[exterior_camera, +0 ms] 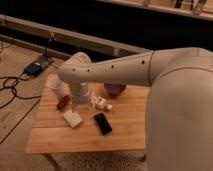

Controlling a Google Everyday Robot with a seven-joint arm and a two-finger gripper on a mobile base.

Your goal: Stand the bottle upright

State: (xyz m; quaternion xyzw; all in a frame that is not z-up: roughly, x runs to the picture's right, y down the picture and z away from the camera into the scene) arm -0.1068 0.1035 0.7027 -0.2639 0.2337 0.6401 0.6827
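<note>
- Gripper (83,103) hangs over the far-left part of the wooden table (125,135), at the end of the white arm (115,67), which reaches in from the right.
- Grip state: part open, with nothing seen held; the wrist housing covers most of it.
- Bottle (101,103) lies on its side on the table, just right of the gripper, near the table's middle.
- Key relation: the bottle is to the gripper's right and a touch nearer. Its long axis runs roughly left-far to right-near, and the white cap (109,107) looks to be at the right-near end.
- Cannot tell whether gripper and bottle touch or are apart.
- Judgement: not yet upright. The next move likely needs a short shift right and a grasp across the body, then a tilt that brings the cap end up.
- Risk, as a guess: a clear round bottle may roll when nudged.
- Neighbours: white cup (56,86) at far left, red thing (63,103) left of the gripper, white block (73,118) near-left, black phone (103,123) nearer than the bottle, purple bowl (115,89) just beyond it.
- Hidden: the arm's bulk cuts off the table's right side; the label is hard to make out.
- Only one arm, so there is no choice of hand.
</note>
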